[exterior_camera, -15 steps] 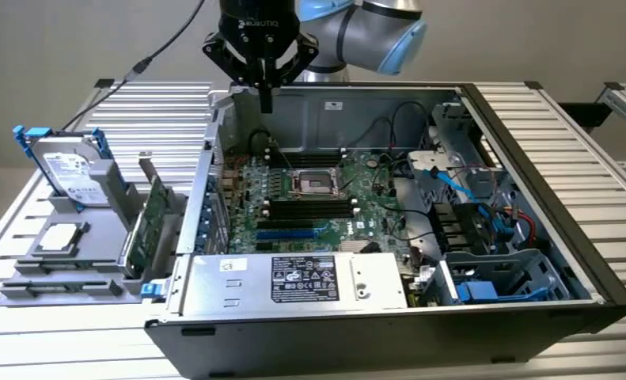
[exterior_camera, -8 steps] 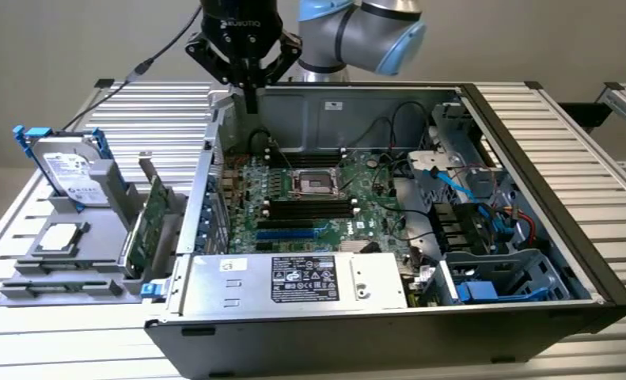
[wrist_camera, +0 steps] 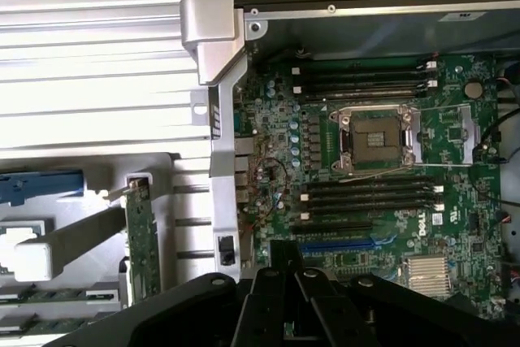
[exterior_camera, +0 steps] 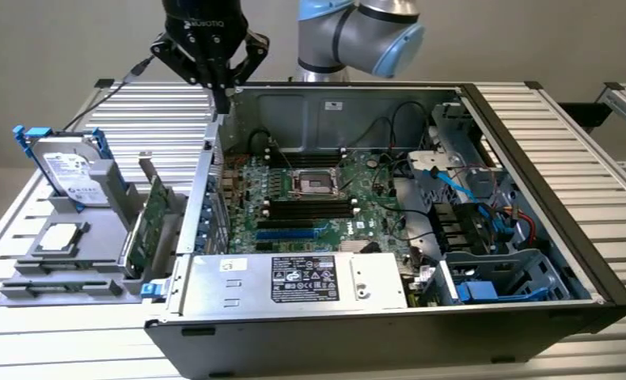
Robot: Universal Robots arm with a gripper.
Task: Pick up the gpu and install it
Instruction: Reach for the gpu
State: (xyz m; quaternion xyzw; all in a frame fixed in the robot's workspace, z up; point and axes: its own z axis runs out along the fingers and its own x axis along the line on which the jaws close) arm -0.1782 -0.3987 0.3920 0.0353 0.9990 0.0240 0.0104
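The gpu [exterior_camera: 144, 228] is a thin green circuit card (silver metal at its farther end). It stands on its long edge in the gray rack [exterior_camera: 81, 261] at the lower left of the exterior view, just beside the computer case [exterior_camera: 291, 336]. Its long axis runs along the case wall, from the lower frame upward. The gripper [exterior_camera: 223, 93] hangs at the upper left, clenched on nothing, well apart from the gpu.

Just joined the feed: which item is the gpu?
On the exterior view's left of the open computer case stands a gray holder. The gpu is the thin green card on edge in it, nearest the case, unlike the silver hard drive with blue rails.
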